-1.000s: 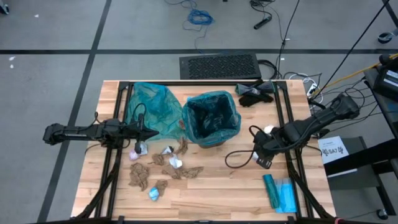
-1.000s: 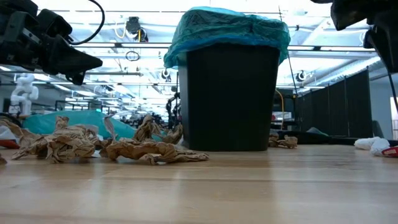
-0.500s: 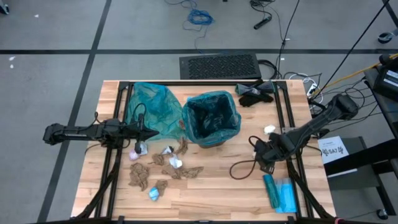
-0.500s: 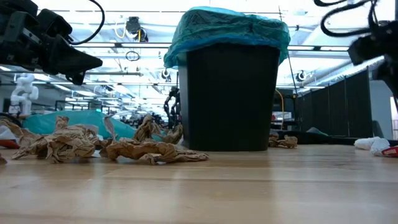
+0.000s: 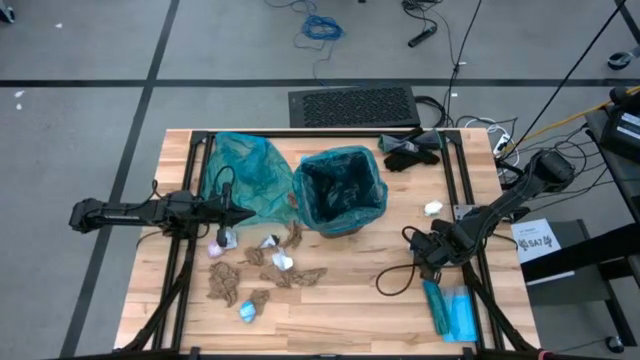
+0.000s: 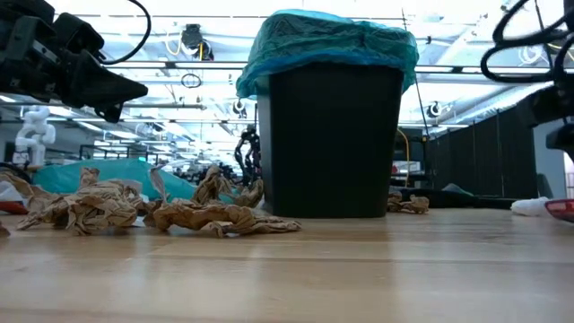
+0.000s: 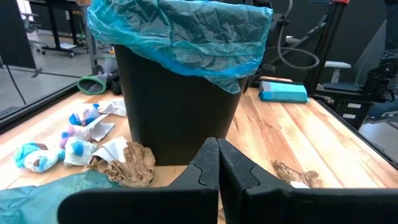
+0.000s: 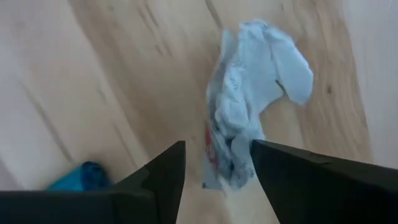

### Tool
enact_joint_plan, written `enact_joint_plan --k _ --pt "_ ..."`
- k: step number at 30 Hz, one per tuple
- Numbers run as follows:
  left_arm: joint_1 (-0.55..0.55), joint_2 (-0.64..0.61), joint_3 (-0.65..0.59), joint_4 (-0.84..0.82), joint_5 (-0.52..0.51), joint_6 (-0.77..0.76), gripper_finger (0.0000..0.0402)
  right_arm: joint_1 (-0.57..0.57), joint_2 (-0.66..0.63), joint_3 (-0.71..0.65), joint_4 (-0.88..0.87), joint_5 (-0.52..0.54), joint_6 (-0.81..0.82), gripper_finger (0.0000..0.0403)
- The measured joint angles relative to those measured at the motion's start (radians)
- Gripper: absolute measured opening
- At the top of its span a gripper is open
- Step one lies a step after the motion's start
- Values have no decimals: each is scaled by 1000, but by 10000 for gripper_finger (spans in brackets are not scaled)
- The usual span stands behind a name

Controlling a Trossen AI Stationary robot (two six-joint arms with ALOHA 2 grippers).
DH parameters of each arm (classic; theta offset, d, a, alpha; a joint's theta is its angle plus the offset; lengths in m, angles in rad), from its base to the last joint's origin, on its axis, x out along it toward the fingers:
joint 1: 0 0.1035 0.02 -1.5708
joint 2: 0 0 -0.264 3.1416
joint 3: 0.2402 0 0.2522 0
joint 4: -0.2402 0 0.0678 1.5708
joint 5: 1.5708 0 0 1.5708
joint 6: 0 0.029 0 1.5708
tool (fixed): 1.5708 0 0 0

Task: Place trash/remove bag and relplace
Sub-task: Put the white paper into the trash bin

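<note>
From above, I see the bin [image 5: 341, 192] lined with a teal bag [image 5: 350, 160] at the middle of the table [image 5: 340, 300]. A loose teal bag [image 5: 243, 178] lies to its left. The paper wads [image 5: 262, 270] are scattered in the lower left of the frame, in front of the bin, and one white wad [image 5: 433, 208] sits alone to the right of the bin. My left gripper [image 5: 238, 215] hovers at the left, over the edge of the loose bag, fingers pressed together. My right gripper [image 5: 432, 252] is at the lower right, just above a blue packet [image 5: 450, 310]. A black cloth [image 5: 410, 152] lies at the upper right of the table.

At table level, the bin [image 6: 332, 135] fills the centre, brown wads [image 6: 134, 208] lie at the left, and the left gripper [image 6: 108, 90] hangs at the upper left.

Through the left wrist camera, the closed fingers [image 7: 208, 171] point at the bin [image 7: 180, 106], with a brown wad [image 7: 127, 165] at its base and blue and white wads [image 7: 81, 124] farther along.

Through the right wrist camera, the fingers [image 8: 161, 180] stand partly open, holding nothing, with a white wad [image 8: 249, 106] on the wood beyond them.
</note>
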Motion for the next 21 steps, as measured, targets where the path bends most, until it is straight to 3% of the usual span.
enact_joint_plan --k 6,11,16,21 --pt "0 0 0 0 0 0 0 0 -1 -53 71 -1 21 149" --pt "0 0 0 0 0 0 0 0 -3 -65 85 3 73 96" --pt "0 0 0 0 0 0 0 -1 -4 -66 130 -7 253 15" --pt "0 0 0 4 -28 87 0 0 -20 -20 128 -53 416 4"
